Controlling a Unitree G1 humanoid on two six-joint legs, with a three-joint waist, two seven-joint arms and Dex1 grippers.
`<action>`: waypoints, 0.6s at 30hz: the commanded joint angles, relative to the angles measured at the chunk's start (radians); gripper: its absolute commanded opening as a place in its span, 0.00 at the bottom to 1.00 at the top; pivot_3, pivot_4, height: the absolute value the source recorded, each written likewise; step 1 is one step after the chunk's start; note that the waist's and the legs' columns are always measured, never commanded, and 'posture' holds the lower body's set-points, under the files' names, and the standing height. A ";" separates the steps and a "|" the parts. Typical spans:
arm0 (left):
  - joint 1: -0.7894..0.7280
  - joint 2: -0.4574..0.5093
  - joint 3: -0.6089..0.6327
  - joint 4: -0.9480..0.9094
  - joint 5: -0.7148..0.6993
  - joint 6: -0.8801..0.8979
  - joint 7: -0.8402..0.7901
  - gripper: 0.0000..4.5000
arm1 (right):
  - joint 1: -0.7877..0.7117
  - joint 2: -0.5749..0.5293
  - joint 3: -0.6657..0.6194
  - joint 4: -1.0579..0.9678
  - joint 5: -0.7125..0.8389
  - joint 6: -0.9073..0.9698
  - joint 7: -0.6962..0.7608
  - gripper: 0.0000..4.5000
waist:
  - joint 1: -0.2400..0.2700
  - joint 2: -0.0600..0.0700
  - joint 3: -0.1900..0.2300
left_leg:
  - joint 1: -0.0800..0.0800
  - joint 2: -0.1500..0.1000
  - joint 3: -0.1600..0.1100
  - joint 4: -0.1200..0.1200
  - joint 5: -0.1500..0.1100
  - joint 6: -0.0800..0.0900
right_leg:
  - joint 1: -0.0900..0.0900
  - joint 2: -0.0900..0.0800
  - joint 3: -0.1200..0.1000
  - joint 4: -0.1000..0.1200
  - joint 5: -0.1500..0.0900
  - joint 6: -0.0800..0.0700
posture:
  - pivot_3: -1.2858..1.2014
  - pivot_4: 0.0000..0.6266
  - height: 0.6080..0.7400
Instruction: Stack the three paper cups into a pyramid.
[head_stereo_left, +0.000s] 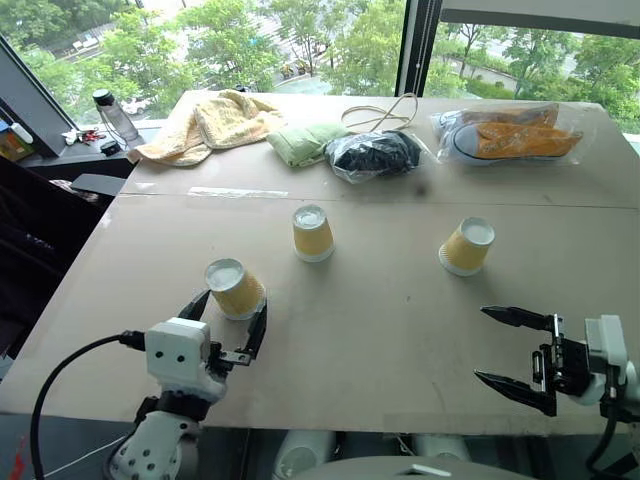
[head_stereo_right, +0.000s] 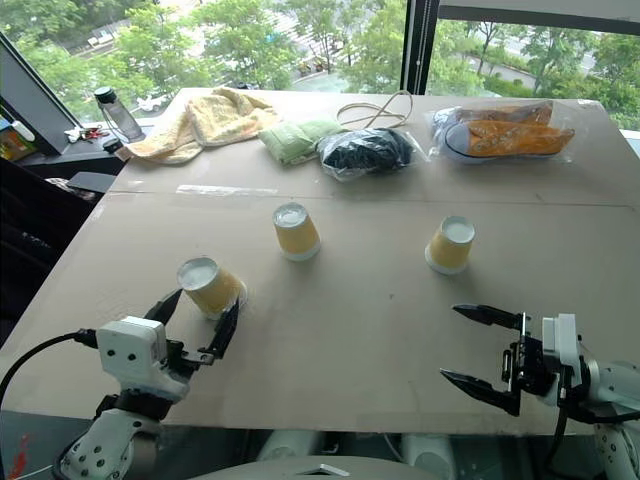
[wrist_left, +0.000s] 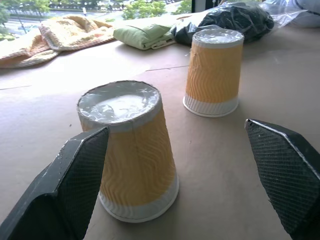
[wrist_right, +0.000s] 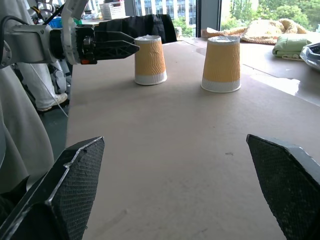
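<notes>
Fingers spread wide: left gripper (head_stereo_left: 228, 316) straddles near cup (head_stereo_left: 236, 288), untouched; right gripper (head_stereo_left: 500, 347) empty.

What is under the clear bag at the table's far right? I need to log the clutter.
The table lies under the clear bag. Inside it show orange items and a dark rounded edge; what they are, and anything beneath them, stays covered.
</notes>
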 joint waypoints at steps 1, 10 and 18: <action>-0.014 -0.026 0.054 0.032 -0.009 -0.037 0.028 1.00 | -0.024 0.004 -0.008 -0.034 0.025 0.005 -0.012 1.00 | 0.003 0.000 0.000 | 0.000 0.000 0.000 0.000 0.000 0.000 | 0.000 0.000 0.000 0.000 0.001 -0.002 | 0.52 0.24 1.00; -0.115 -0.017 0.087 0.187 0.019 -0.097 0.014 1.00 | -0.072 0.025 0.007 -0.049 0.024 0.030 -0.050 1.00 | 0.006 0.000 0.000 | 0.000 0.000 0.000 0.001 0.000 0.000 | 0.000 0.000 0.000 0.000 0.002 -0.002 | 0.52 0.24 1.00; -0.227 0.037 0.093 0.392 0.035 -0.225 -0.049 1.00 | -0.103 0.039 0.009 -0.058 0.040 0.060 -0.094 1.00 | 0.006 0.000 0.000 | 0.000 0.000 0.000 0.001 0.000 0.000 | 0.000 0.000 0.000 0.000 0.004 0.000 | 0.52 0.24 1.00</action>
